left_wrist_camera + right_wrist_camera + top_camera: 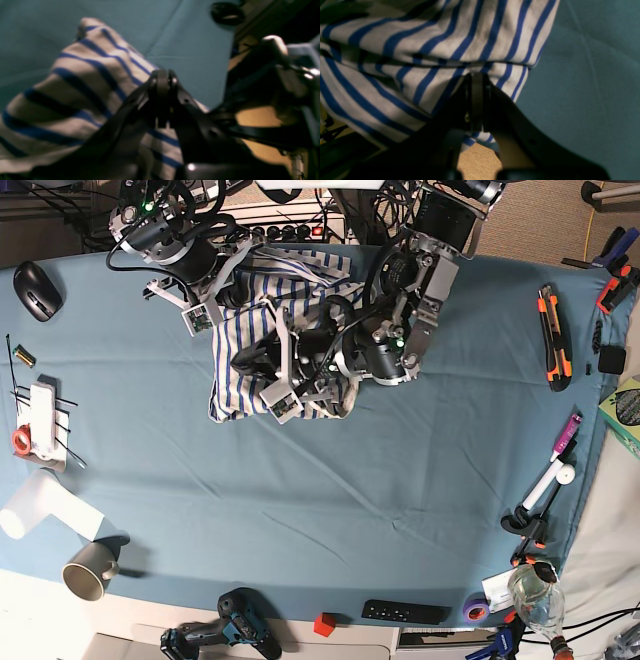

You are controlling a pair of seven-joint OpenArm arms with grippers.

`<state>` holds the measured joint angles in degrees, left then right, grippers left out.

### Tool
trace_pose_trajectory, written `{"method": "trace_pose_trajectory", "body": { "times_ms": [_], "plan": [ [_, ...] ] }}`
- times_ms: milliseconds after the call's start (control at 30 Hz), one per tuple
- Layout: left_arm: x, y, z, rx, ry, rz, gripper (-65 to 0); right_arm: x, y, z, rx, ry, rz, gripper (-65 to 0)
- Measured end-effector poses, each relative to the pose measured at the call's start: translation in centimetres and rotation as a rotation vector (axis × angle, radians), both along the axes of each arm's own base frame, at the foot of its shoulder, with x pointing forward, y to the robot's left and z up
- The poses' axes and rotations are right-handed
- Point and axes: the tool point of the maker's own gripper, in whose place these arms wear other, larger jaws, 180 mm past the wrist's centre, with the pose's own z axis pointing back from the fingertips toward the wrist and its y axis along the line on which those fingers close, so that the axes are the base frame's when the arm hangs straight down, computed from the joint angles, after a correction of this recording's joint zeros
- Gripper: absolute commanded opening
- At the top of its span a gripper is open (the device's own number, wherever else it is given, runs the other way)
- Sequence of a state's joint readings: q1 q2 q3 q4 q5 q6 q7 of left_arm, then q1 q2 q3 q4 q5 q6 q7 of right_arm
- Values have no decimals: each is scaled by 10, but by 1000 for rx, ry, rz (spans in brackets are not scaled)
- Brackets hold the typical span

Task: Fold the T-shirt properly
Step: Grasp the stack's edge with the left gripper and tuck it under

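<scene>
The T-shirt (240,375), cream with thin blue stripes, lies bunched at the back middle of the teal table (330,490) under both arms. In the left wrist view my left gripper (163,78) is shut, with striped T-shirt (82,82) cloth pinched below its tips and draped off to the left. In the right wrist view my right gripper (477,75) is also shut, and the T-shirt (440,37) folds run across just beyond and under its tips. From the base view, the left gripper (262,358) is over the shirt's middle and the right gripper (238,292) is near its back edge.
A mouse (38,288) sits at the back left. A white roll (45,505) and a mug (88,568) stand at the front left. A drill (230,630), a red cube (323,623) and a remote (405,612) line the front edge. A box cutter (553,335) lies at the right.
</scene>
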<state>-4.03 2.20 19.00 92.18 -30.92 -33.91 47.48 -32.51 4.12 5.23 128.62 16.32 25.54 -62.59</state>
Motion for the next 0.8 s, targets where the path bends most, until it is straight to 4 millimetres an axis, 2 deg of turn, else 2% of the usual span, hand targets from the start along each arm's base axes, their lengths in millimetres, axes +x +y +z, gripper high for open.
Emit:
{"method": "trace_pose_trajectory", "body": {
  "times_ms": [267,400,500,667,800],
  "plan": [
    [46,30,-19,188,-27,230,-650,-13,-5,-8,-28,42,-5,-650],
    [72,62,-33,330,-48,407,-650,-12,-6,-8,-26,44,-26,-650],
    [84,83,-40,427,-87,494,-650,-12,-6,-8,-26,43,-27,-650],
    [98,97,-35,497,-137,553,-650,-11,-6,-7,-24,39,-28,-650],
    [104,96,-21,479,-138,551,-650,-2,-7,0,-30,5,-27,-650]
  ]
}}
